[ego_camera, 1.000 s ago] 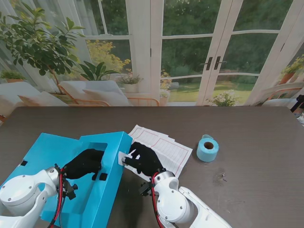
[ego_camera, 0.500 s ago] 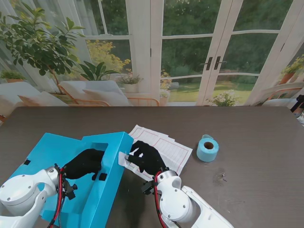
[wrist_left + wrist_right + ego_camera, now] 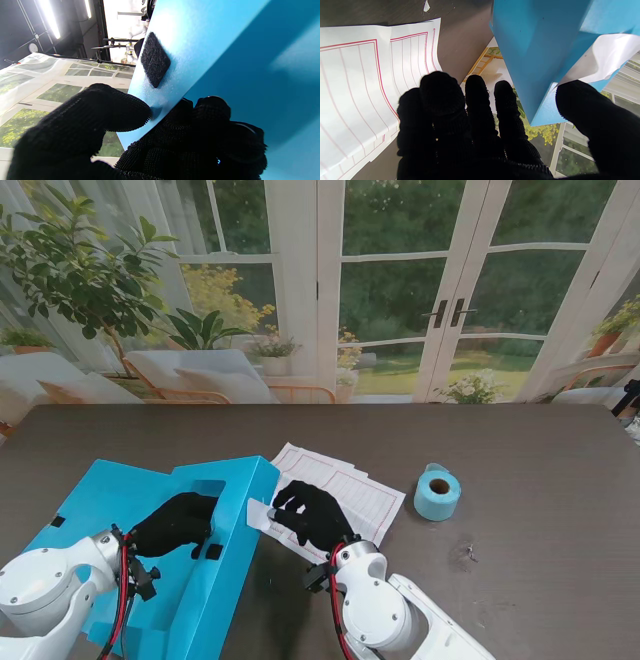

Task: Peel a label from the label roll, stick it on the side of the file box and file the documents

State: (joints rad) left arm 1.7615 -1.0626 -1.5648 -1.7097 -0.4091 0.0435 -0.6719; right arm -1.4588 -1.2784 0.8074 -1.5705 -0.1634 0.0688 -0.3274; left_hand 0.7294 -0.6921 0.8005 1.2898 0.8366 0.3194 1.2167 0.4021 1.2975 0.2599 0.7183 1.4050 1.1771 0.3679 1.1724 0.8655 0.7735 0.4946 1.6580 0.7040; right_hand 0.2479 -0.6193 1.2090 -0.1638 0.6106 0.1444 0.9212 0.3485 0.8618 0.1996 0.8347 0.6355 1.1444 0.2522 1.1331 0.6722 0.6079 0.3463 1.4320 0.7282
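Observation:
The blue file box lies open at the left, nearer to me. My left hand is shut on its wall; the left wrist view shows thumb and fingers pinching the blue panel beside a black velcro patch. My right hand hovers with fingers spread beside the box's right side. Its thumb touches a white label that sits partly curled on the blue side. The label also shows from the stand. Ruled documents lie under the right hand. The label roll stands to the right.
A small scrap lies on the dark table nearer to me than the roll. Another black velcro patch sits on the box flap. The ruled sheets spread beside the right hand's fingers.
My right hand has drawn slightly to the right, away from the box side. The label stays against the box. The left hand has not moved.

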